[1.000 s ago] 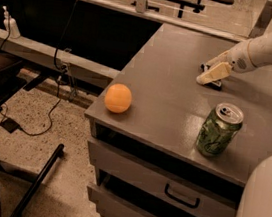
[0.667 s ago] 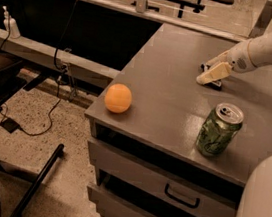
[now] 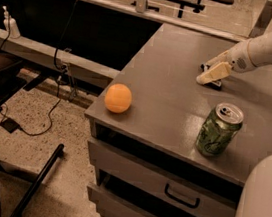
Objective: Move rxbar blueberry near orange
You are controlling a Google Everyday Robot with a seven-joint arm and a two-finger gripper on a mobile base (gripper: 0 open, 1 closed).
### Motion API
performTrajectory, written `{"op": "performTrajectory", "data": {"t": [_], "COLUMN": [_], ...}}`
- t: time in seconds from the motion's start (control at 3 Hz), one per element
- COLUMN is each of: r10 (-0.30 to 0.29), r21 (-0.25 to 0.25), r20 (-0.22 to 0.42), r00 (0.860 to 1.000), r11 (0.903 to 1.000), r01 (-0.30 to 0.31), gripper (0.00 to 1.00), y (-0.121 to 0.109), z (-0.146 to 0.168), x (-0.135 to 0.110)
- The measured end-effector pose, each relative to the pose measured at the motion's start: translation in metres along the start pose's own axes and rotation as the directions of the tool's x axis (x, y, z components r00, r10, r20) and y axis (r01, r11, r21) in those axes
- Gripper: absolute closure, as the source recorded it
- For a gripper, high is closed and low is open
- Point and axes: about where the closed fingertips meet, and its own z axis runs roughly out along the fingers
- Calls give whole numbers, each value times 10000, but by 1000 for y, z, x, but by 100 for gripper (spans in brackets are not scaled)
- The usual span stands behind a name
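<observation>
The orange (image 3: pixel 118 98) sits near the front left corner of the grey cabinet top (image 3: pixel 174 90). My gripper (image 3: pixel 210 74) reaches in from the right and is down on the cabinet top at the back right. A small dark object, the rxbar blueberry (image 3: pixel 214 84), shows only as a dark sliver under and beside the gripper; most of it is hidden. The bar lies far from the orange, across the cabinet top.
A green soda can (image 3: pixel 218 130) stands upright at the front right of the cabinet top. Drawers (image 3: pixel 181 197) are below the front edge. The robot's white body (image 3: pixel 258 208) fills the lower right. Cables and a black stand lie on the floor at left.
</observation>
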Motion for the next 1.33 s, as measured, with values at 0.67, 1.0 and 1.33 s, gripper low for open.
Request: {"op": "performTrajectory", "data": {"t": [0.67, 1.0, 1.33], "r10": [0, -45, -392], "r21": [-37, -44, -87], "r20": [-3, 87, 791], "r00": [10000, 10000, 9961], "r11": [10000, 10000, 9992], "r01": [0, 45, 400], "gripper": [4, 0, 0], "y": [1, 1, 6], "z": [1, -3, -34], "x": [-1, -5, -36]}}
